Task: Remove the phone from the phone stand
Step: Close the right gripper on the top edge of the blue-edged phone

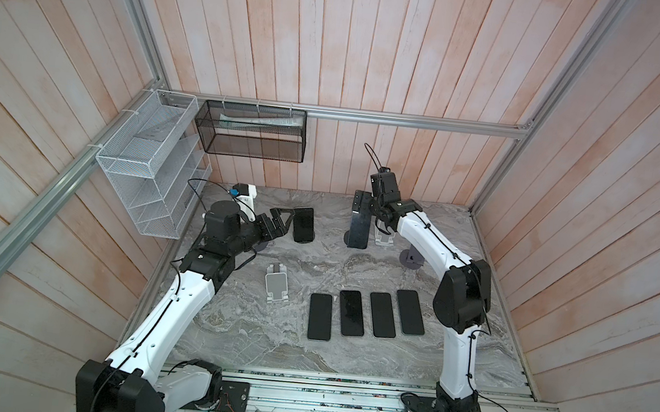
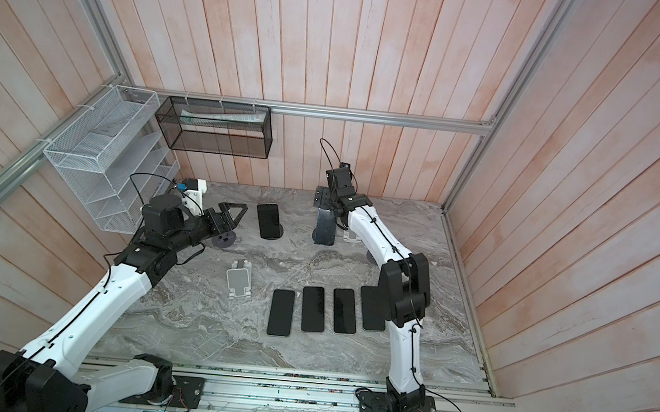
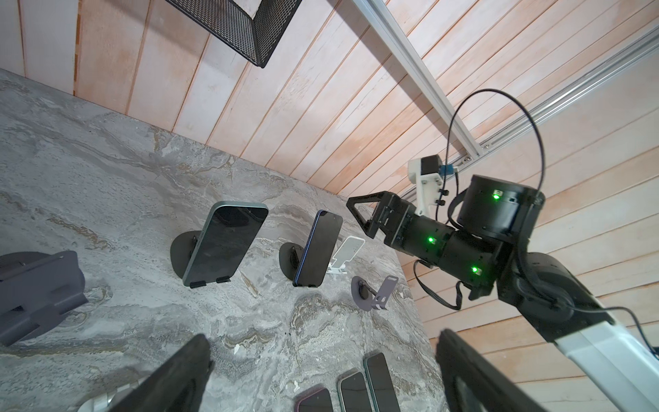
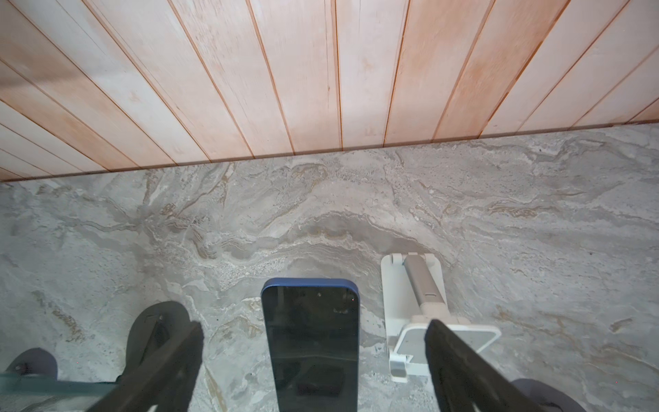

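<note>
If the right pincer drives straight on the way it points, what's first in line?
Probably the upright blue-edged phone: it sits centred ahead of the open right pincer. Depth is unclear; the fingers may straddle it before anything touches.

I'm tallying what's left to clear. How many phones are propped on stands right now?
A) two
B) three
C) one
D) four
A: the left wrist view shows a teal phone on one stand and a blue phone on another.
</note>
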Action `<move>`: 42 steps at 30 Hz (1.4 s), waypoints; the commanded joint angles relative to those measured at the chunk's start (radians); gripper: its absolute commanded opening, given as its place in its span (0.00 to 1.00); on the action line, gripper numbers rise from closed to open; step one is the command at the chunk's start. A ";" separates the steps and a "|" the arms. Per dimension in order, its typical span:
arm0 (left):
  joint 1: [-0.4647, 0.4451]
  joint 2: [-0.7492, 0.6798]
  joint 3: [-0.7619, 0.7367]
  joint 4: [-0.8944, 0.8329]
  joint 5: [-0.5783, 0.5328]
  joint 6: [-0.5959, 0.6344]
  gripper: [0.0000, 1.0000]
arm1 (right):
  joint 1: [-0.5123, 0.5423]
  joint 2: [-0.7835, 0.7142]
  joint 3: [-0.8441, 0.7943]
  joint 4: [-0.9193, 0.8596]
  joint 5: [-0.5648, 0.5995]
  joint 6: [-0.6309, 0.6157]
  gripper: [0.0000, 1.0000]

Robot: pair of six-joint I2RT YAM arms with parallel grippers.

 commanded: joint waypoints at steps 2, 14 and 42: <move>0.007 -0.021 -0.013 0.020 0.019 0.029 1.00 | 0.018 0.021 -0.001 -0.023 0.032 0.011 0.98; 0.013 -0.012 -0.011 0.017 0.016 0.053 1.00 | 0.002 0.181 0.167 -0.049 0.009 0.002 0.98; 0.028 0.025 -0.018 0.041 0.070 0.023 1.00 | -0.004 0.291 0.238 -0.076 0.024 0.036 0.88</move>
